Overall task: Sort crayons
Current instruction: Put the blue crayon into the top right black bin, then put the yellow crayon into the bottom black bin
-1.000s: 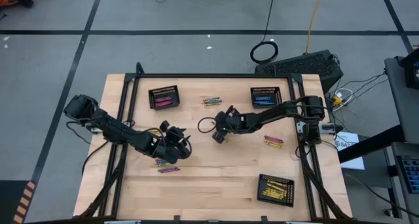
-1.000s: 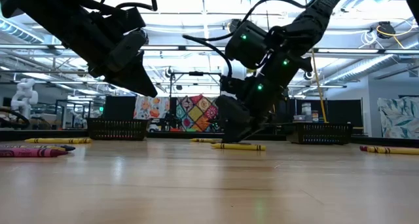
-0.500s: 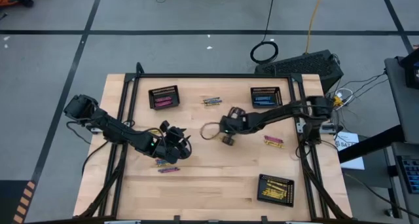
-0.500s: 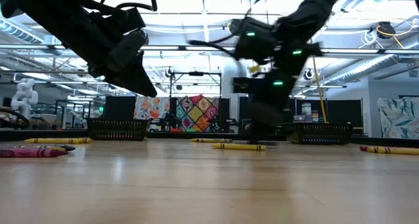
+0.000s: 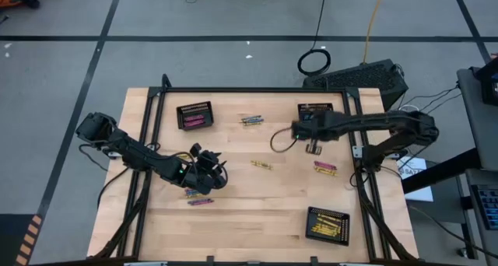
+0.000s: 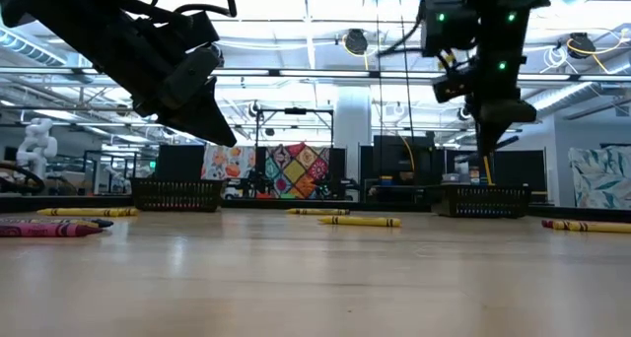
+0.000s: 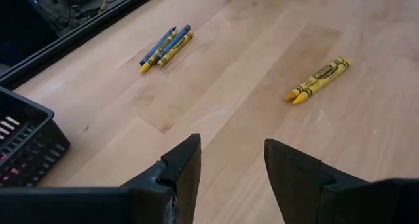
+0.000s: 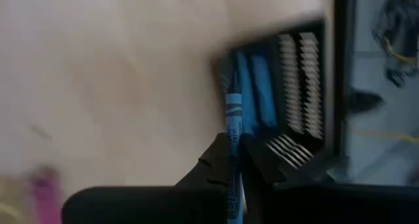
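Observation:
My right gripper (image 5: 313,148) hangs above the table just in front of the blue-crayon basket (image 8: 294,80), shut on a blue crayon (image 8: 233,112). The arm covers part of that basket (image 5: 315,109). At the table's left, my left gripper (image 7: 232,162) stands open and holds nothing. Beyond it, a yellow crayon pair (image 7: 319,80) and a blue-and-yellow group (image 7: 167,45) lie flat on the wood. More crayons (image 5: 194,194) lie by the left gripper (image 5: 208,173). My right gripper pinches the blue crayon between its two fingers (image 8: 219,162), on the crayon's wrapped shaft (image 8: 233,142). The crayon runs along the fingers and sticks out past their tips. The gripper points steeply down (image 6: 493,130), and the crayon is lifted clear of the table.
A basket with pink crayons (image 5: 194,116) stands far left, and one with yellow crayons (image 5: 327,223) near right. Pink and yellow crayons (image 5: 324,167) lie right of centre. A black frame (image 5: 249,91) borders the table's far side, and a cable (image 5: 276,141) loops by the right arm.
My right gripper has risen from the yellow crayons at the table's middle. It has swung toward the right and far side, up to the blue basket, tipping steeply downward. The yellow pair it stood over now lies uncovered.

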